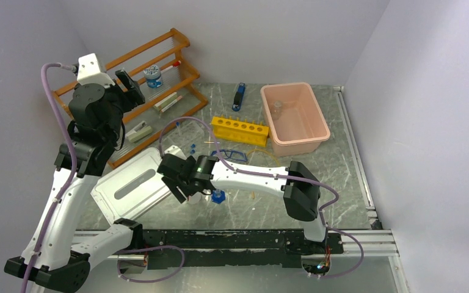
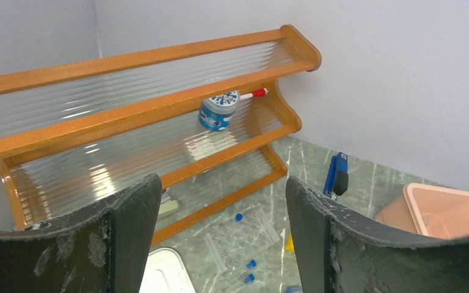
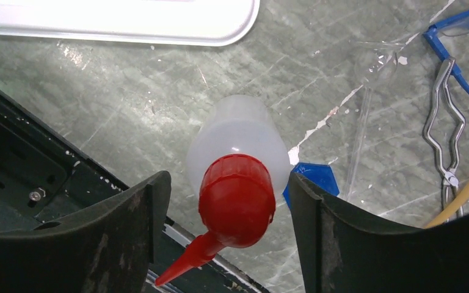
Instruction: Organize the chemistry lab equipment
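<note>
Jaws, two pairs, both apart: right straddles one red-capped squeeze bottle point(image 3: 237, 183), left faces one wooden rack point(image 2: 159, 107).

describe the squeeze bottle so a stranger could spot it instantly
Find the white tray by the table's near edge. Beside it, between the fingers of the right gripper, stands the squeeze bottle: cloudy clear body, red spouted cap, unlike anything nearby.

I see a grey-green marbled table point(image 1: 348, 165), scuffed white in places, boxed in by plain pale lavender walls point(image 1: 269, 36) behind it and at both its sides (soft, even light); an aluminium rail point(image 1: 366, 243) lines its near edge.
</note>
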